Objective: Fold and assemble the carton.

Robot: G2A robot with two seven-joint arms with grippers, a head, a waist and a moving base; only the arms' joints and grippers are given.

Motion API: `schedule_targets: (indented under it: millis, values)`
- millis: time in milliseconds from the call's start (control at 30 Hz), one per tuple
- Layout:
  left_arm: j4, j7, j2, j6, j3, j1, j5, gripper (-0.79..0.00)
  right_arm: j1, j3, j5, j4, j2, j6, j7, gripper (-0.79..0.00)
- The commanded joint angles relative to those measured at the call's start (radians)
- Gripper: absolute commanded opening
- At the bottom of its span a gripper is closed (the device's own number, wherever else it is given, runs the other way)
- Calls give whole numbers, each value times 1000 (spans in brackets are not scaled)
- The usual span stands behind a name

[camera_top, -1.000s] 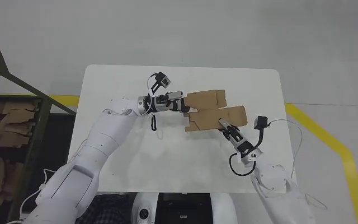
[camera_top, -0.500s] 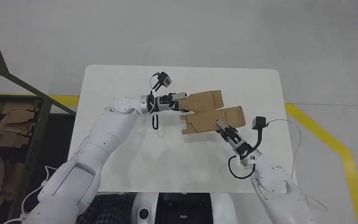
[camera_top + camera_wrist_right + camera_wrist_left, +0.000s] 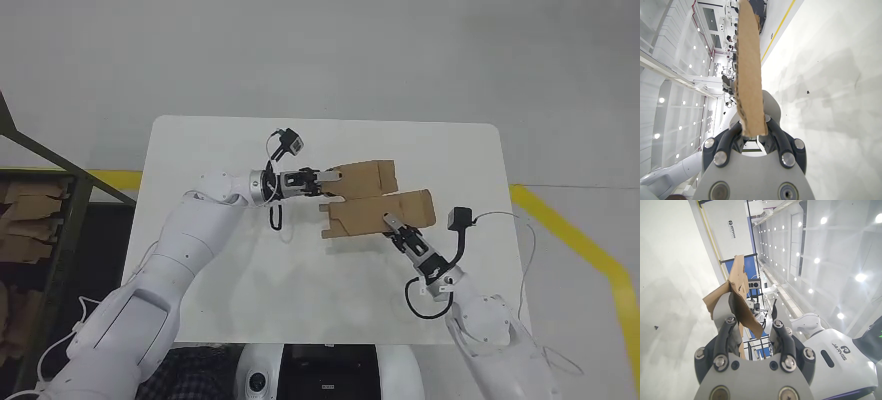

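**Table** [image 3: 200, 250]: white and rectangular. It lies under the carton, which hangs over the middle of the table, a little to the robot's right.

**Carton** [image 3: 365, 210]: brown corrugated board, not yet a box. It is partly opened into two stepped panels joined along a lengthwise crease. Both wrist views show it apart from the table surface, so it appears to be held in the air. Its long axis runs left to right across the table, with the right end turned slightly away from the robot.
- **Far panel** [image 3: 368, 177]: the shorter one. Its left end points at the left gripper.
- **Near panel** [image 3: 420, 205]: the longer one. Its left end sticks out past the far panel's.

**Right gripper** [image 3: 397, 222]: at the carton's near edge, reaching in from the robot's side diagonally to the long axis. It is clamped on the near panel, whose board comes out edge-on from between the jaws in the right wrist view.

**Left gripper** [image 3: 328, 180]: at the carton's left end, in line with the long axis. Its fingers [image 3: 775, 313] are spread. A flap of the far panel lies against one finger, and the other finger is apart from the board.

**Judgement:** the carton's weight hangs on the right arm. The next fold turns on the lengthwise crease. The left gripper is already astride the flap and probably has to close on it before the panels can be swung toward each other.
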Motion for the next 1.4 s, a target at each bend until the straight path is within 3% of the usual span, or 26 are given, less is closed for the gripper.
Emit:
schedule_targets:
  millis: [0,300,367,633,667,700,733,1067,1367]
  values:
    - [3,1,0,-1,3,-1,12,-471,-1,0,-3,-4,0,1,0,-785]
    - [23,11,-3,-12,12,-13,56,-699,-22,9,-12,-23,0,-5,-6,-785]
    - [25,12,-3,-12,12,-16,59,-785,-26,12,-13,-27,0,-7,-8,-785]
    - [29,12,-6,-12,12,-16,59,-785,-34,19,-22,-40,0,-12,-3,-785]
    - [28,12,-7,-12,11,-15,53,-785,-35,19,-20,-40,0,-13,-3,-730]
    - [24,9,-7,-9,10,-13,41,-785,-36,20,-18,-40,0,-13,-4,-422]
    - [21,5,-8,-5,7,-11,29,-785,-36,21,-16,-40,-1,-12,-7,0]
    - [-2,-23,-2,22,-16,1,-20,-785,-21,58,39,2,-1,-10,-5,0]
    - [-21,-51,7,51,-36,12,-53,-785,-12,176,97,55,10,-14,27,0]
